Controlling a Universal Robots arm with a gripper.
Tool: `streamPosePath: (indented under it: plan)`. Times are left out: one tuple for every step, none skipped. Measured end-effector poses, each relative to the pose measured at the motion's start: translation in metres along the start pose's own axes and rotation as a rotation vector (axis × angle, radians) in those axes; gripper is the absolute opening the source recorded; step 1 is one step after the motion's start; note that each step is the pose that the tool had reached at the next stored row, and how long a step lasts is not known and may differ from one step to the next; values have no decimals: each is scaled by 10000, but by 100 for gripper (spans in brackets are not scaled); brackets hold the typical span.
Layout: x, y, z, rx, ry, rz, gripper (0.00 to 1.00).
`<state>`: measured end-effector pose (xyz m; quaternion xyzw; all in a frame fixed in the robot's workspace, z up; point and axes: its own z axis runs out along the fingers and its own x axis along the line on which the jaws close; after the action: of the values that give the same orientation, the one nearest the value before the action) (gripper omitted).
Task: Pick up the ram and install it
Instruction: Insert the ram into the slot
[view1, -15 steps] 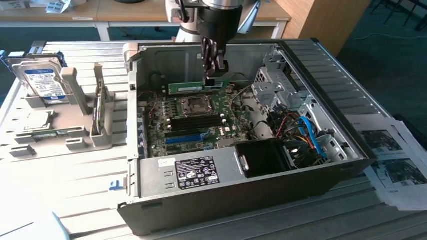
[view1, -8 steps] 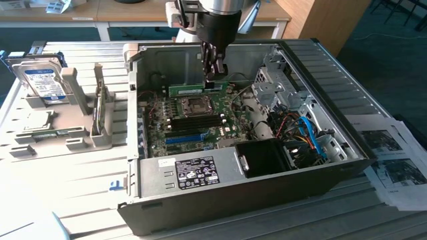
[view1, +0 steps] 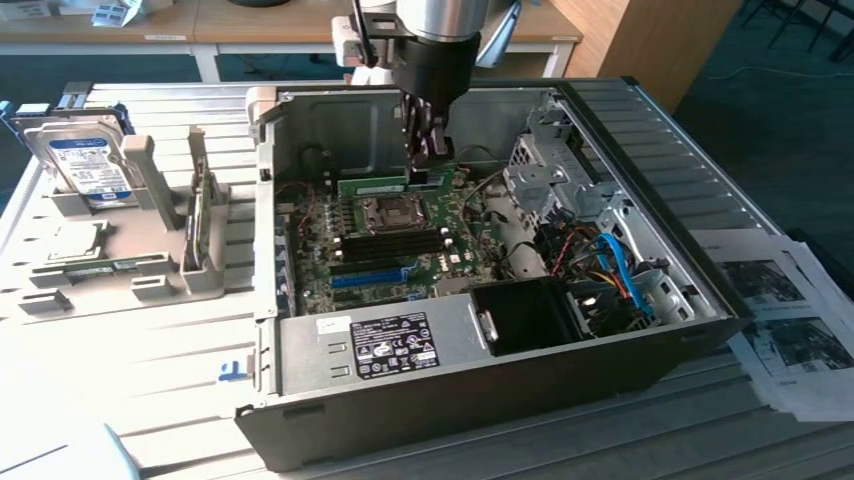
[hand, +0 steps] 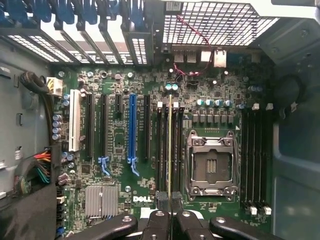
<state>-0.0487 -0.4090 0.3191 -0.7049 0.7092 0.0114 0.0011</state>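
Observation:
The ram (view1: 375, 186) is a long green stick held inside the open computer case (view1: 627, 120), above the motherboard (view1: 334, 225), over the memory slots on the near side of the empty CPU socket (view1: 396, 211). My gripper (view1: 430, 170) reaches down into the case and is shut on one end of the stick. In the wrist view the ram (hand: 170, 145) appears edge-on as a thin line running out from between my black fingers (hand: 161, 202). It is lined up with the black memory slots (hand: 161, 150) beside the CPU socket (hand: 210, 165). It is not yet seated.
A silver hard drive (view1: 87, 165) with a blue-white label and a square processor chip (view1: 74, 243) sit in a grey holder (view1: 134, 270) at the exterior view's left. Inside the case are a black fan shroud (view1: 534, 310), coloured cables (view1: 614, 265) and a drive cage (view1: 547, 170). Printed papers (view1: 787, 320) lie at the right.

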Motion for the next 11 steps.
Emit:
streamPosePath:
  plan:
    - [0, 0, 12, -1, 2, 1, 12]
    - [1, 0, 24, 0, 1, 0, 12]
    - [1, 0, 36, 0, 0, 1, 12]
    - [1, -1, 49, 0, 0, 1, 12]
    - [1, -1, 62, 0, 1, 1, 12]
    - [1, -1, 74, 0, 1, 1, 12]
    - [2, -1, 86, 0, 1, 0, 12]
    - [2, -1, 98, 0, 1, 1, 12]
    - [2, -1, 109, -1, 1, 0, 12]
    - [3, -2, 172, 0, 1, 0, 12]
    - [4, -3, 216, 0, 0, 0, 12]
